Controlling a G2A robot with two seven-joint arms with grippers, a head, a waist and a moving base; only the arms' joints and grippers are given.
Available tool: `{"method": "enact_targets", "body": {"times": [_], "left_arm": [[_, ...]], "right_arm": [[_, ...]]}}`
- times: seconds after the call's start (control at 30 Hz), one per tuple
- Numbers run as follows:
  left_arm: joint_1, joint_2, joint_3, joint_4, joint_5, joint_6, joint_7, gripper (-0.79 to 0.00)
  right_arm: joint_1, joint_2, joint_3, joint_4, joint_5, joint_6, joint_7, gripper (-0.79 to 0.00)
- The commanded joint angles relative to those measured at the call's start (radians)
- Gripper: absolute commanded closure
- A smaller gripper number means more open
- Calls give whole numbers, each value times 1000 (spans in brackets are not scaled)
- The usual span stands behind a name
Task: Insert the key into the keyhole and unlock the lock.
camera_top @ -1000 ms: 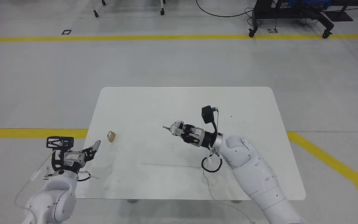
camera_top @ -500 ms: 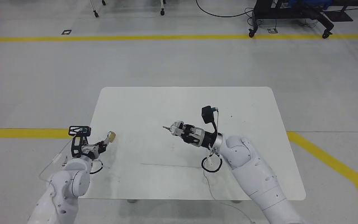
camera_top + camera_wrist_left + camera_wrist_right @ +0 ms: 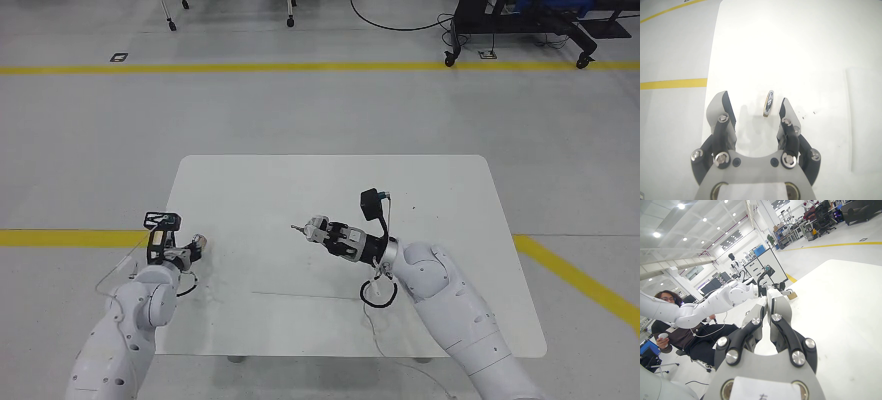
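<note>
A small brass padlock (image 3: 769,103) stands on edge on the white table (image 3: 440,200), close to its left edge. My left gripper (image 3: 755,106) is open with a finger on each side of the padlock, which sits nearer one fingertip (image 3: 784,106) and touches neither. From above, the padlock (image 3: 198,241) peeks out at that gripper (image 3: 190,248). My right gripper (image 3: 312,228) hovers over the table's middle, shut on the key (image 3: 297,229), whose tip sticks out towards the padlock. In the right wrist view its pads (image 3: 770,303) are pressed together and hide the key; the padlock (image 3: 792,295) lies beyond.
The table's left edge (image 3: 709,91) runs just beside my left gripper. A few dark specks (image 3: 814,112) mark the tabletop near the padlock. A black cable loop (image 3: 378,293) hangs by my right forearm. Bare tabletop lies between the two grippers.
My left arm has swung in from beyond the table's left edge to the padlock, and its open fingers now flank it. The right arm with the key has stayed put.
</note>
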Motion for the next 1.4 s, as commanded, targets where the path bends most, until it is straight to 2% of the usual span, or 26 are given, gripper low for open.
{"method": "enact_targets", "body": {"times": [0.0, 0.07, 0.33, 0.67, 0.9, 0.97, 1.03, 1.1, 1.2, 1.3, 1.37], "left_arm": [[-6, -2, 4, 11, -3, 0, 1, -486], [-12, -3, 5, 26, -3, 2, 3, -397], [-20, -7, 6, 48, -4, 8, 6, -259], [-45, -12, 15, 72, 10, 23, 8, 0], [-36, -16, 14, 44, -8, 3, 46, 0], [-20, -18, -6, 17, -91, -28, 68, 0], [4, -21, -36, -7, -241, -90, 72, 0], [35, -25, -83, -18, -503, -192, 37, 0], [74, -26, -150, 17, -868, -312, -78, 0], [88, -26, -175, 69, -1059, -375, -161, 0], [89, -26, -176, 75, -1080, -377, -176, 0]], "right_arm": [[0, 0, 0, 0, 0, 0, 0, 0], [0, 0, 0, 0, 0, 0, 0, 0], [0, 0, 0, 0, 0, 0, 0, 0], [0, 0, 0, 0, 0, 0, 0, 0], [0, 0, 0, 0, 0, 0, 0, 0], [0, 0, 0, 0, 0, 0, 0, 0], [0, 0, 0, 0, 0, 0, 0, 0], [0, 0, 0, 0, 0, 0, 0, 0], [0, 0, 0, 0, 0, 0, 0, 0], [0, 0, 0, 0, 0, 0, 0, 0], [0, 0, 0, 0, 0, 0, 0, 0]]}}
